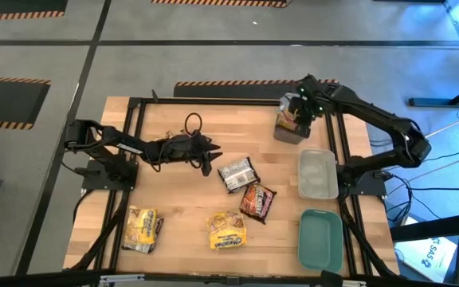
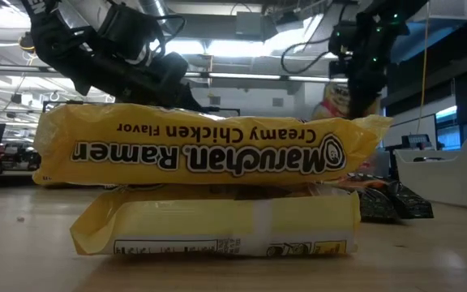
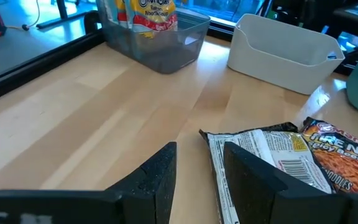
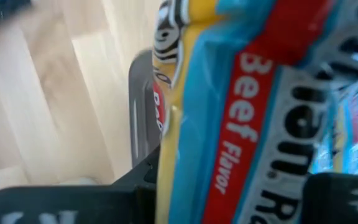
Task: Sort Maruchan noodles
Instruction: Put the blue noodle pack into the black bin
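My right gripper (image 1: 297, 108) is at the far right of the table, over a grey bin (image 1: 291, 131), and is shut on a blue, yellow and red Beef Flavor noodle packet (image 4: 241, 106). My left gripper (image 1: 209, 163) stands open near the table's middle, just left of a silvery packet (image 1: 237, 174), whose edge (image 3: 215, 158) lies by one finger. The silvery packet lies flat on the wood. A brown-red packet (image 1: 257, 201) lies beside it. Yellow packets (image 1: 140, 229) (image 1: 226, 231) lie near the front edge. My right gripper pinches the Beef Flavor packet (image 4: 185, 180) between its two fingers (image 4: 135, 196), one on each flat face. The fingers come from above, slanting down. The packet hangs below them over the grey bin (image 4: 140, 118). Whether its lower end rests in the bin, I cannot tell.
A clear tray (image 1: 317, 174) and a teal tray (image 1: 321, 239) stand along the right side, nearer than the grey bin. The bin holds other packets (image 3: 148, 12). Up close in the low view, one yellow packet (image 2: 209, 150) lies on another (image 2: 217, 227). Bare wood lies at the far left.
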